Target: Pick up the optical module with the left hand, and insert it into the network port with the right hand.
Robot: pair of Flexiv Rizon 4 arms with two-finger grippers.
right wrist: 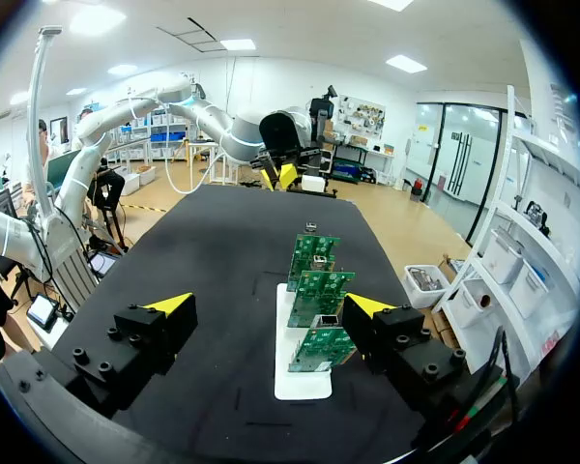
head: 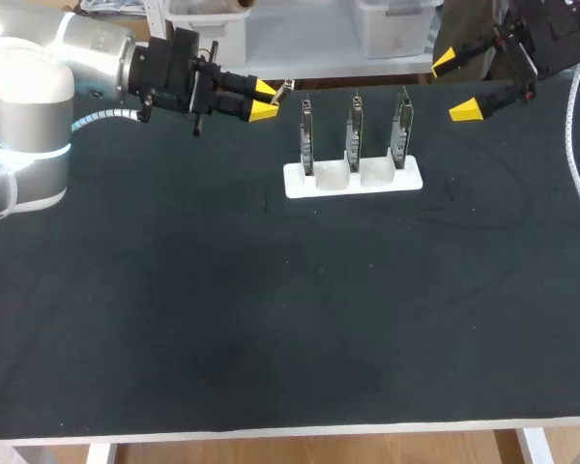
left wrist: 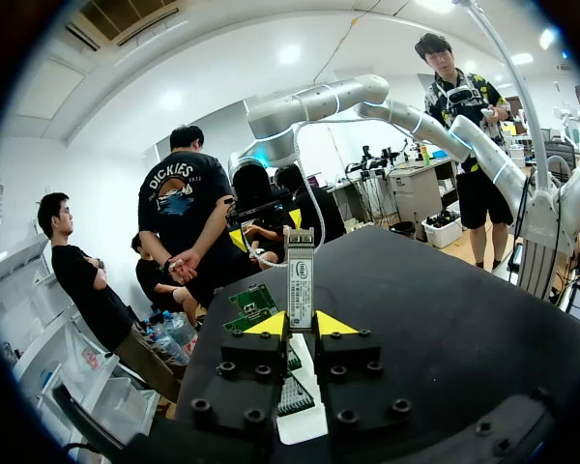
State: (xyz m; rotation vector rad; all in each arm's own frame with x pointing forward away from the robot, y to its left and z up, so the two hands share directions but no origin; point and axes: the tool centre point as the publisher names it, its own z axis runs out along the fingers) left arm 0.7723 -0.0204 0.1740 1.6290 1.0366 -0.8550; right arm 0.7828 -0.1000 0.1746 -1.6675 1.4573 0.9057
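Left of the white stand [head: 353, 180] holding three circuit boards [head: 352, 130], my left gripper [head: 264, 101] clamps the optical module [left wrist: 300, 278]; my right gripper [head: 456, 87] hangs spread wide.

Three green circuit boards [head: 354, 130] are counted, all stood upright in one white holder [head: 353, 181]. One optical module [left wrist: 300, 275] is counted, clamped between the tips of the pincer to the left of the holder. Two pincers are counted, a left pincer [head: 264, 101] and a right pincer [head: 454, 86] either side of the holder, each fitted with two yellow tips. One dark desk [head: 222, 319] is counted beneath the holder.
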